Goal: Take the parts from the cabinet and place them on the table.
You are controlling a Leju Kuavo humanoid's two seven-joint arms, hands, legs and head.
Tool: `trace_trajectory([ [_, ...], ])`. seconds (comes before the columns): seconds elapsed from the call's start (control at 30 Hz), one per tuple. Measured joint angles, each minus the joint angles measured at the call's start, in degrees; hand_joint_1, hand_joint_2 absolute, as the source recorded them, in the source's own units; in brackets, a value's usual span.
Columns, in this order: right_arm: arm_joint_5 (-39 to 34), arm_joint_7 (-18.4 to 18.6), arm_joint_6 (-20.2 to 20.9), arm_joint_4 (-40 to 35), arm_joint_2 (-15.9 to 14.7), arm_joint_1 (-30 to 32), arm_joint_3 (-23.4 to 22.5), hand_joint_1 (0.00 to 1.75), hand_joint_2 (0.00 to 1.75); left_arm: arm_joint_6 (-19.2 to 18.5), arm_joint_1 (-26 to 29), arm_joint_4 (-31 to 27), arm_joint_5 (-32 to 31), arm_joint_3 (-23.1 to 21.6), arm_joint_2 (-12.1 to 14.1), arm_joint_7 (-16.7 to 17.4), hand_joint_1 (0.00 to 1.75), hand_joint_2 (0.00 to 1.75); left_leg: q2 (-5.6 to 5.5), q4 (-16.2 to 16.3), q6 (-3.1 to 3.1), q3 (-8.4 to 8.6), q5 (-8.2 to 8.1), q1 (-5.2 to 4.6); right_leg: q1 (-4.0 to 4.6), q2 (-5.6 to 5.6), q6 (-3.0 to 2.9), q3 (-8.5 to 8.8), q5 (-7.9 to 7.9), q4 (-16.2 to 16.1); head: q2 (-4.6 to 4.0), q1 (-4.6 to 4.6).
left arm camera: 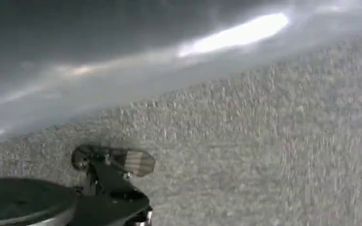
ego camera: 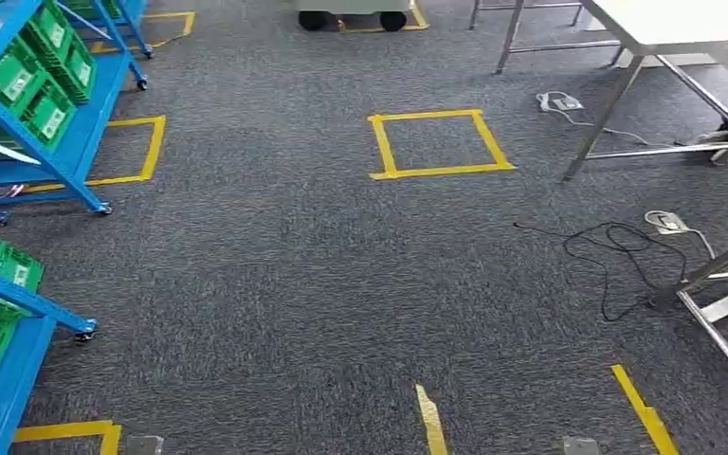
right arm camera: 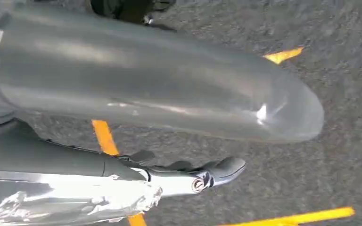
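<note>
We see blue racks (ego camera: 76, 123) holding green bins (ego camera: 33, 90); our right hand (right arm camera: 169, 108) hangs over carpet (ego camera: 294, 284), its fingers perhaps straight, grip unclear

Blue cabinet (ego camera: 19, 114) and table (ego camera: 682, 24) are edge-cropped.

Grey carpet (ego camera: 275, 284) across the whole frame. Yellow tape square (ego camera: 439, 143) at upper centre; another (ego camera: 131, 150) at upper left, partly under a blue frame. Yellow tape strips (ego camera: 430, 420) along the bottom edge. Black cable (ego camera: 616, 248) looped at right, beside a floor socket (ego camera: 666, 223). White cable (ego camera: 559, 100) at upper right. Two dark wheels (ego camera: 353, 20) at top centre.
</note>
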Motion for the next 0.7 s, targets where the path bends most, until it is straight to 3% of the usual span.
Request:
trace_trajectory([
  [0.07,-0.2,0.1,0.6,-1.0,0.6,0.3,-0.6,0.00,0.00,-0.3,-0.4,0.0,-1.1,0.0,0.5,0.0,0.00,0.00,2.16,9.1,-0.71,-4.70,-4.30,0.46,0.15,-2.06,-0.23,0.09,-0.23,0.0,0.00,0.02],
  [0.1,-0.4,0.5,0.8,-1.5,0.9,0.3,-0.9,0.00,0.00,-0.3,-0.4,0.0,-1.6,0.0,0.5,0.0,0.00,0.00,2.45,12.7,-1.04,-6.58,-5.41,0.77,0.14,-3.01,-0.23,0.08,-0.34,0.0,0.00,0.05],
  [0.13,-0.5,0.5,1.0,-1.9,1.0,0.3,-1.2,0.00,0.00,-0.3,-0.3,0.0,-1.9,0.0,0.7,0.0,0.00,0.00,2.61,13.8,-1.34,-7.29,-5.10,1.20,0.10,-3.83,-0.11,0.18,-0.46,0.0,0.00,-0.04],
  [0.2,-0.7,0.6,1.4,-2.5,1.3,0.4,-1.6,0.00,0.00,-0.2,-0.2,0.0,-2.4,0.0,1.0,0.0,0.00,0.00,3.14,9.3,-2.06,-4.96,-1.38,2.03,-0.05,-5.21,0.31,0.50,-0.80,0.0,0.00,-0.04],
  [0.23,-0.7,0.6,1.5,-2.7,1.5,0.4,-1.7,0.00,0.00,-0.1,-0.2,0.0,-2.7,0.0,1.2,0.1,0.00,0.00,4.20,3.5,-2.44,-1.77,1.58,2.50,-0.24,-5.93,0.78,0.88,-1.11,0.1,0.00,0.05],
  [0.27,-0.8,0.6,1.6,-2.9,1.5,0.4,-1.9,0.00,0.00,-0.1,-0.2,0.0,-2.9,0.0,1.3,0.1,0.00,0.00,6.66,-1.1,-2.80,0.86,3.32,2.75,-0.08,-6.40,1.33,1.21,-1.48,0.4,0.00,-0.04],
  [0.3,-0.9,0.7,1.6,-3.3,1.5,0.5,-2.1,0.00,0.00,-0.1,-0.5,0.0,-2.9,-0.1,1.0,0.2,0.00,0.00,9.10,-2.5,-3.06,1.49,2.16,1.86,0.35,-6.84,1.93,1.01,-2.01,0.7,0.00,-0.38],
  [0.33,-0.9,0.7,1.6,-3.4,1.6,0.5,-2.3,0.00,0.00,-0.1,-0.6,0.0,-2.9,-0.1,1.1,0.2,0.00,0.00,7.77,-2.4,-1.71,1.33,2.12,2.08,0.47,-7.33,2.20,0.84,-2.27,0.8,0.00,-0.04],
  [0.43,-1.0,0.7,1.7,-3.7,1.9,0.5,-2.5,0.00,0.00,0.1,-0.4,0.0,-3.2,-0.1,1.5,0.2,0.00,0.00,5.84,-2.3,-0.39,1.20,1.91,1.65,-0.08,-9.14,2.87,2.23,-2.68,0.5,0.00,0.33],
  [0.47,-1.0,0.9,1.7,-3.8,2.0,0.5,-2.5,0.00,0.00,0.2,-0.2,0.0,-3.6,-0.1,1.6,0.3,0.00,0.00,5.26,-2.5,0.12,1.35,2.00,1.75,-0.51,-7.30,3.35,1.86,-3.51,1.1,0.00,0.24],
  [0.5,-1.1,1.2,1.8,-3.9,2.0,0.5,-2.6,0.00,0.00,0.5,-0.2,0.0,-3.9,-0.1,1.7,0.4,0.00,0.00,4.73,-2.5,0.55,1.40,1.93,1.63,-0.54,-4.39,3.14,0.74,-5.36,3.7,0.00,0.38],
  [0.53,-1.1,1.5,1.9,-3.9,2.0,0.6,-2.6,0.00,0.00,0.7,-0.4,0.0,-4.1,-0.1,1.7,0.4,0.00,0.00,3.96,-2.5,0.85,1.36,1.92,1.50,-0.43,-2.81,2.96,-1.61,-7.67,8.5,0.00,0.48],
  [0.6,-1.0,1.7,2.0,-3.9,2.2,1.1,-2.9,0.00,0.00,0.7,-0.5,0.0,-4.6,-0.2,1.7,0.7,0.00,0.00,2.27,-2.4,1.31,1.39,1.81,1.02,-0.21,-1.81,2.50,-6.92,-11.05,18.4,0.00,0.57],
  [0.63,-1.0,1.7,2.0,-3.9,2.2,1.2,-3.0,0.00,0.00,0.8,-0.4,0.0,-4.9,-0.2,1.7,1.0,0.00,0.00,1.35,-2.4,1.39,1.51,1.76,0.76,-0.02,-1.65,2.15,-8.65,-10.92,20.6,0.00,0.55],
  [0.67,-1.1,1.9,2.0,-3.9,2.2,1.2,-3.1,0.00,0.00,1.2,-0.2,0.0,-5.4,-0.3,1.6,1.3,0.00,0.00,0.50,-2.4,1.52,1.69,1.67,0.55,0.20,-1.50,1.67,-8.98,-9.31,19.9,0.00,0.53],
  [0.7,-1.4,2.3,2.3,-4.1,2.2,1.3,-3.3,0.00,0.00,1.9,-0.2,0.1,-6.0,-0.4,1.5,1.5,0.00,0.00,-0.39,-2.4,1.60,1.90,1.62,0.38,0.42,-1.30,1.21,-8.17,-6.72,16.9,0.00,0.55],
])
